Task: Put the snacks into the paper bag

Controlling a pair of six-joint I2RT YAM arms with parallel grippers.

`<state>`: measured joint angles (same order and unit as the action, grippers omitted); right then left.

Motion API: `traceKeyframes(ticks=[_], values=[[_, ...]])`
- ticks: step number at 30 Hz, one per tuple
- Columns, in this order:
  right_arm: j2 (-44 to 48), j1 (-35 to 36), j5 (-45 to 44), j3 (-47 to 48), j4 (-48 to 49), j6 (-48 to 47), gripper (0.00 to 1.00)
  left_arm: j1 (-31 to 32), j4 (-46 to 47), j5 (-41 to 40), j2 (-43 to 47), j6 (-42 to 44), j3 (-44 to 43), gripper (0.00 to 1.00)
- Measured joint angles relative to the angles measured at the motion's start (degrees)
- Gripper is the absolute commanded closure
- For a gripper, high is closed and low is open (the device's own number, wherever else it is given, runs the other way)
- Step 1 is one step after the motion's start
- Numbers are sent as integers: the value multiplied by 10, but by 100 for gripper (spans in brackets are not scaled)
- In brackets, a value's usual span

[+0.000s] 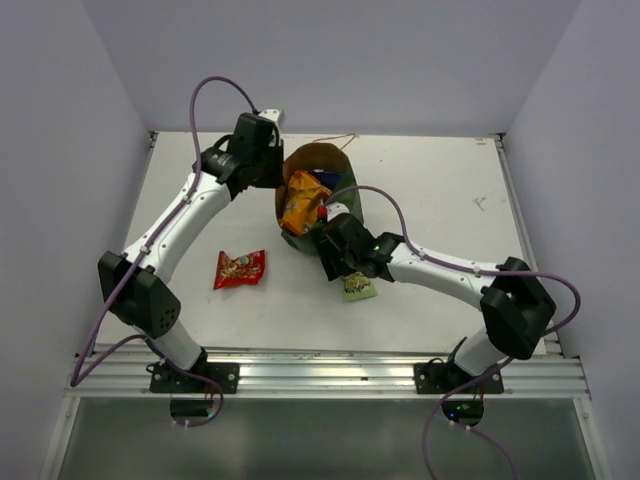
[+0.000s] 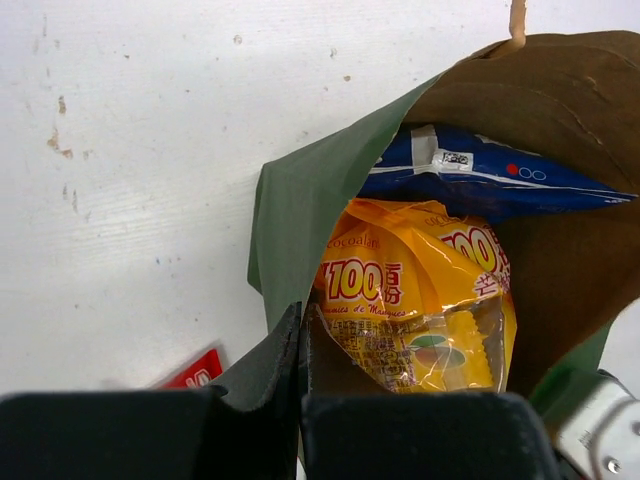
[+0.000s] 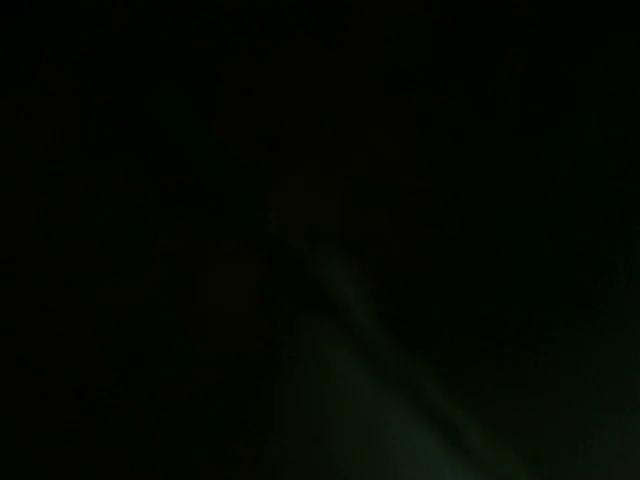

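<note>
The dark green paper bag stands tilted at the table's middle, mouth open. The orange chip bag and the blue Doritos bag lie inside it; both also show in the left wrist view, orange and blue. My left gripper is shut on the bag's green rim at its left side. My right gripper is pressed against the bag's near side; its wrist view is black. The small red packet lies on the table. The small green packet lies under my right wrist. The orange-white packet is hidden.
The white table is walled at the back and both sides. A tan cord handle lies behind the bag. A metal rail runs along the near edge by the arm bases.
</note>
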<state>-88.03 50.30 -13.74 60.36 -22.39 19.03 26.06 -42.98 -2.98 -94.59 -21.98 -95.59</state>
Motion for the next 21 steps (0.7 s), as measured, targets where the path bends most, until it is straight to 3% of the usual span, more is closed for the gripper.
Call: traceKeyframes(ticks=[11,21], values=[[55,0,-2,-41,-7,-2,35,0,-27,-52,4,0,-8,100],[-15,0,12,-101,16,-21,36,0,-35,-67,6,0,-10,100]])
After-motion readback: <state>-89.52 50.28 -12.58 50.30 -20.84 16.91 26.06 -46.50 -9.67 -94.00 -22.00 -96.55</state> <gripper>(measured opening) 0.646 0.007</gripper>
